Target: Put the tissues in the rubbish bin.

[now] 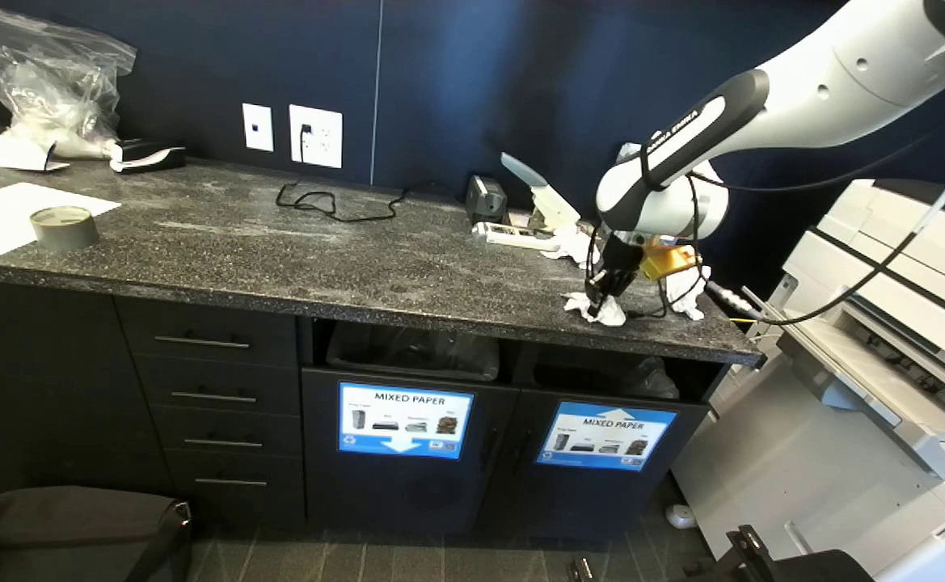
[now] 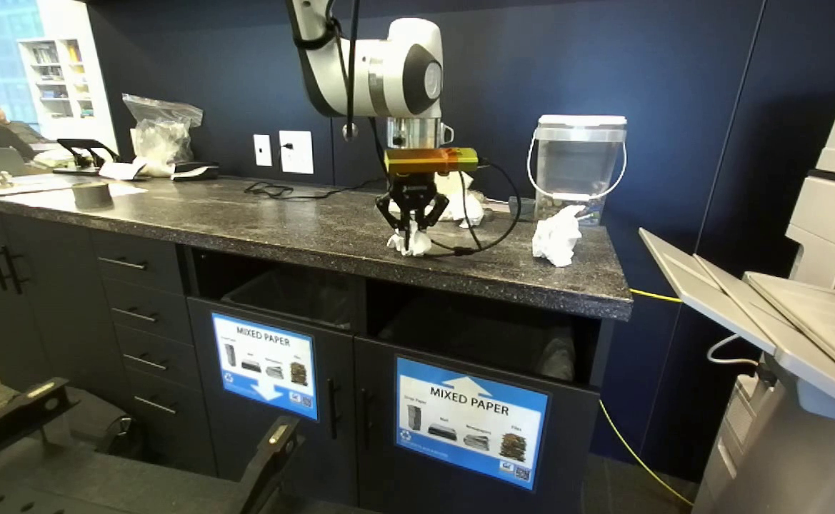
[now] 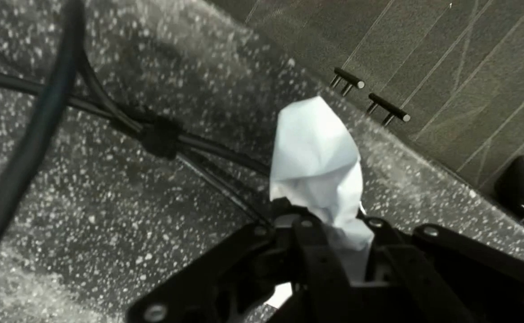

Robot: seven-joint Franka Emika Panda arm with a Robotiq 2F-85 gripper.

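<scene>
On the speckled desk (image 1: 407,250), the pincer (image 2: 410,244) grips a crumpled tissue (image 3: 316,150) near the front edge; other tissues (image 2: 558,237) lie nearby. Likely feather-light, soft, tearable, each wants a mid-wad pinch.

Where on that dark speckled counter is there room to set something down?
The middle stretch of dark speckled counter, between the round grey tape roll and the black gripper, in front of the thin black cord, looks bare. Around the gripper and beyond, it's crowded: crumpled white paper tissues, looping black cable, translucent white-lidded bucket.
</scene>
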